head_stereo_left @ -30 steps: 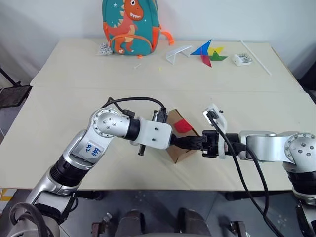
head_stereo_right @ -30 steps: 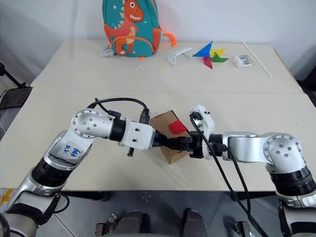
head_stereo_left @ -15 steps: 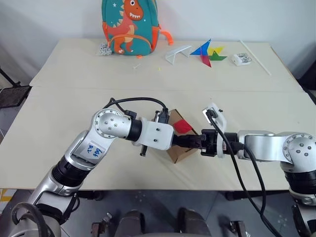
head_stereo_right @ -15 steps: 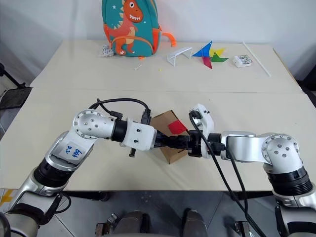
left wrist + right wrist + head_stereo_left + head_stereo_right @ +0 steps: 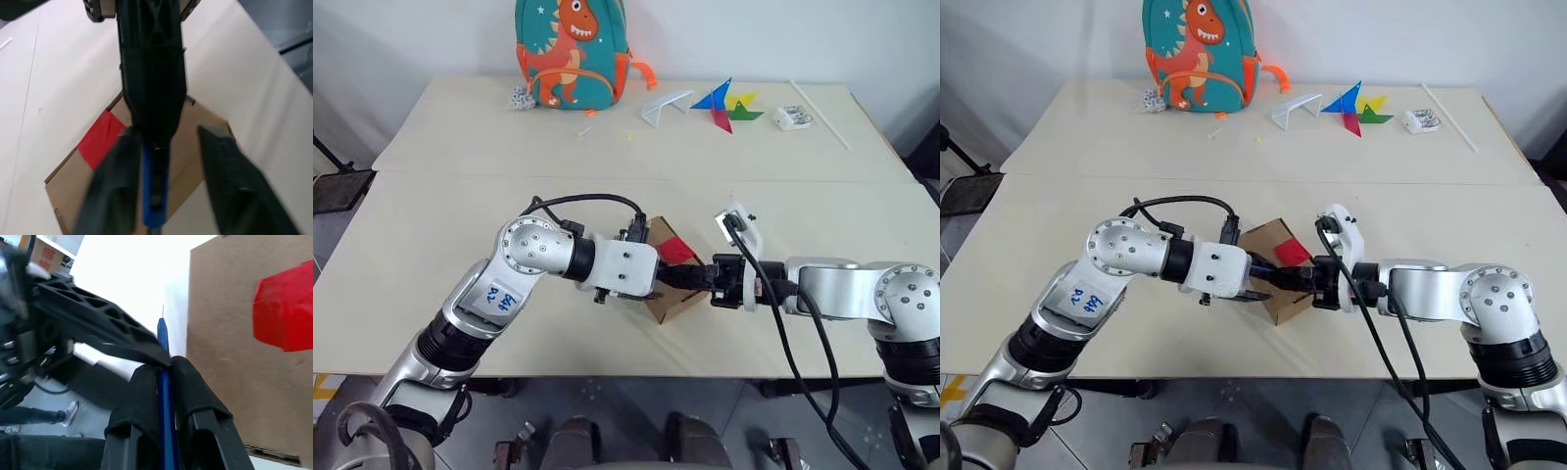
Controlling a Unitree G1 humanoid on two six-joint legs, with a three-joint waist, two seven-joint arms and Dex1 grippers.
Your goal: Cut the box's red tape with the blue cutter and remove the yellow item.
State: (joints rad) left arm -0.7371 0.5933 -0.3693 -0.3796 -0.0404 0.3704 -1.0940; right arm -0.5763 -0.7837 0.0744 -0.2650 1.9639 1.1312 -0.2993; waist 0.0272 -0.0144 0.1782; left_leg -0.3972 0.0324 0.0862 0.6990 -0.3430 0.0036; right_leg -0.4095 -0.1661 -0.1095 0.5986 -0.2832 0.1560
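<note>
You are looking at a handover point above the box (image 5: 674, 277), which sits on the near table (image 5: 431, 245), near its middle and tilted on one corner. The red tape (image 5: 101, 138) lies across the box's top face and looks uncut, though the seam itself is partly hidden.

The right gripper (image 5: 164, 377) has its two black fingers pressed together on the blue cutter (image 5: 163, 345), whose tip sticks out past the fingertips beside the box's edge. In the left wrist view, the same blue cutter runs up between the left gripper's (image 5: 168, 142) fingers (image 5: 220, 166), which stand clearly apart; one finger appears to lie against the cutter, the other is well clear of it. You cannot tell from that view whether any contact remains.

Both grippers meet nose to nose just over the box, the left coming from the left side, the right from the right.

On the far table, note a dinosaur backpack (image 5: 573, 49) and a coloured pinwheel (image 5: 724, 103).
</note>
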